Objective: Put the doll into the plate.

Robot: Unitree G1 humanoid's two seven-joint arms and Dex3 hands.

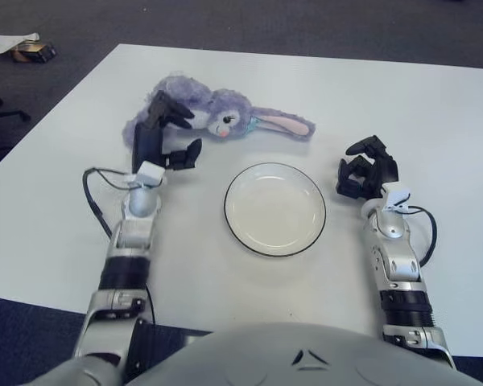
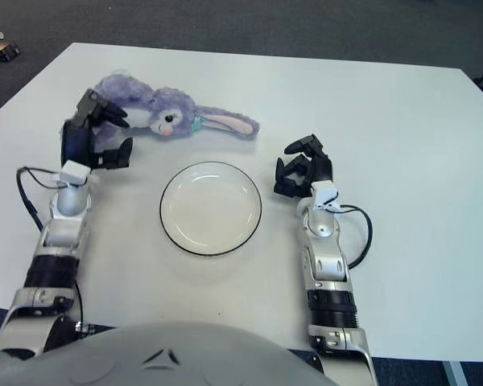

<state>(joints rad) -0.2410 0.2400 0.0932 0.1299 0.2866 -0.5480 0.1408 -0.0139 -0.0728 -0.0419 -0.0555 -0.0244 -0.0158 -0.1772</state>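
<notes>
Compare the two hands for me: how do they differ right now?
The left hand is up at the doll, its fingers mostly curled beside the purple body; the right hand shows beside the plate, on its right, near nothing to grasp. The left reaches farther up the table than the right. Both are black, three-fingered and hold nothing.

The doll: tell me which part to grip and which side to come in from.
Grip the purple doll by its plump body at the robot's left end, coming from above and the near side, where the left hand already hovers with fingers mostly curled. The body is the bulkiest part; the long ears trailing right look thin and floppy. The right hand shows right of the plate.
</notes>
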